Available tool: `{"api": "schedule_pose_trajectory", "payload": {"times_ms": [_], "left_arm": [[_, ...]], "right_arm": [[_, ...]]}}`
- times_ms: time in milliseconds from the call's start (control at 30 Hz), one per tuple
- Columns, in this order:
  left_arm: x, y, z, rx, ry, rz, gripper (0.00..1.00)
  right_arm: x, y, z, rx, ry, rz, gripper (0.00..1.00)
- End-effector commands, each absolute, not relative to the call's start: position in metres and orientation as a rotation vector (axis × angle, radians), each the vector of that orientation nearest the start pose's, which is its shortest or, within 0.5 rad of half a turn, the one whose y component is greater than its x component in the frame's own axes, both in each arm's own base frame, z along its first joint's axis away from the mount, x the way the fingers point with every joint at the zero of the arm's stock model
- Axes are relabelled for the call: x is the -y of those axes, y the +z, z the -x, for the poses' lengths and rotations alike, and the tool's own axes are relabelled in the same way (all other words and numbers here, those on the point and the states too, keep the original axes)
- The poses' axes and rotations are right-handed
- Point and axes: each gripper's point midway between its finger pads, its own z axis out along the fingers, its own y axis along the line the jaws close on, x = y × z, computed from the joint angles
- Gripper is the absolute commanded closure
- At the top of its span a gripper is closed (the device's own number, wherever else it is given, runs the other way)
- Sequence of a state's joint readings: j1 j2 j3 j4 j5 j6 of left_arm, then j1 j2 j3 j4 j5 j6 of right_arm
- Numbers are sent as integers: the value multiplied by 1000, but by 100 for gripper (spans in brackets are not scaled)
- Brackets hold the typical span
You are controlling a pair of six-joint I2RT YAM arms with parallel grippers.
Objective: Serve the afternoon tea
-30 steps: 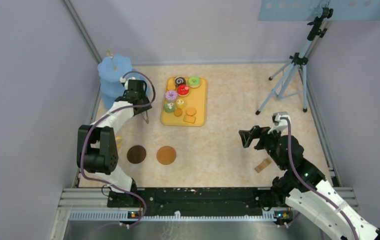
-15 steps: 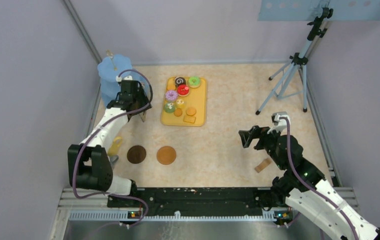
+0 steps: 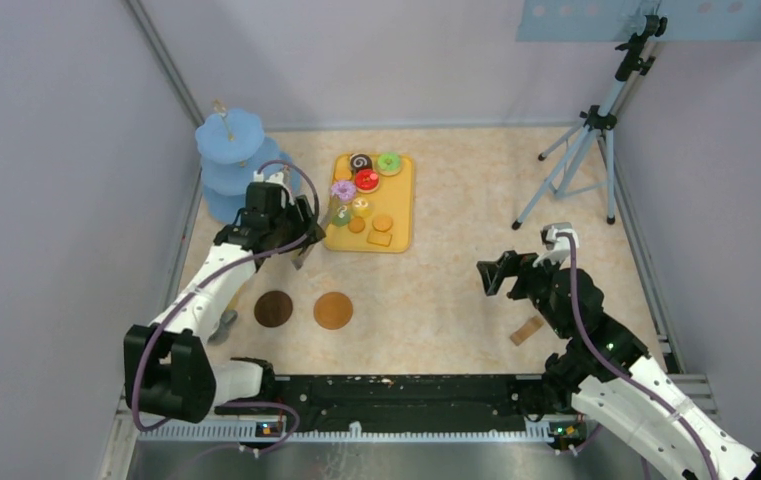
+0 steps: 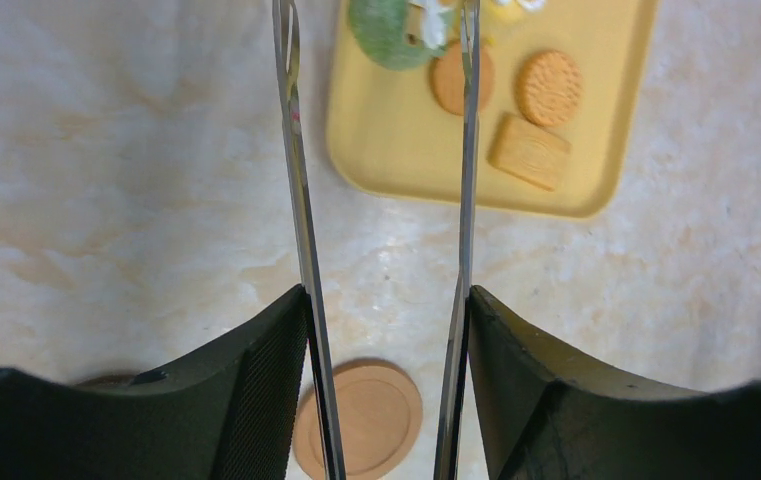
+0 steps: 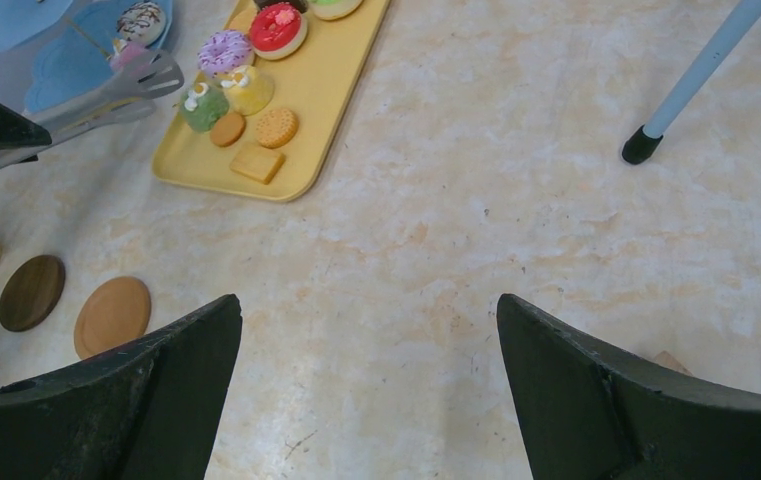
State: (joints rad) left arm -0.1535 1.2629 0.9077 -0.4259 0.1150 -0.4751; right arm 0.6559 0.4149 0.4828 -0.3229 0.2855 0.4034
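pale counter [image 3: 436,290] carries the yellow tray [image 4: 406,150] ahead of our left hand [image 4: 386,300], clamped on the tongs [image 4: 296,200] — their long arms run straight toward the green cake [image 4: 386,30] at the tray's near-left edge. our right hand [image 5: 368,310] hangs spread and empty, well apart — we judge left nearer.

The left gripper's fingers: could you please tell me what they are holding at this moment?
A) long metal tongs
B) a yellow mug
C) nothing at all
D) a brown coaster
A: the two thin arms of the long metal tongs run out from between the fingers of the left gripper, reaching toward the yellow tray.
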Motion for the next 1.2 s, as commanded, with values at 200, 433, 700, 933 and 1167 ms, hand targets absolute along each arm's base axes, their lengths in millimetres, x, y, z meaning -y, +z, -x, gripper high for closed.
{"api": "schedule_pose_trajectory", "payload": {"times_ms": [200,433,700,933,1167], "left_arm": [[146,206,-352,-2162,-466,-51,37],[165,212,-395,-2238,-355,-232,35],[181,193,-433,-2316,-342,-257,36],[186,168,-441,-2371,-295,-265,34],[183,149,-445,-2397,-212,-285,32]], "right_arm": [[-124,214,-219,-1804,504,8,4],[-123,211,-221,-1805,491,4,4],[-122,211,-220,-1800,493,-3,4],[-122,210,-222,-1798,485,-1,4],[-122,208,-223,-1802,478,3,4]]}}
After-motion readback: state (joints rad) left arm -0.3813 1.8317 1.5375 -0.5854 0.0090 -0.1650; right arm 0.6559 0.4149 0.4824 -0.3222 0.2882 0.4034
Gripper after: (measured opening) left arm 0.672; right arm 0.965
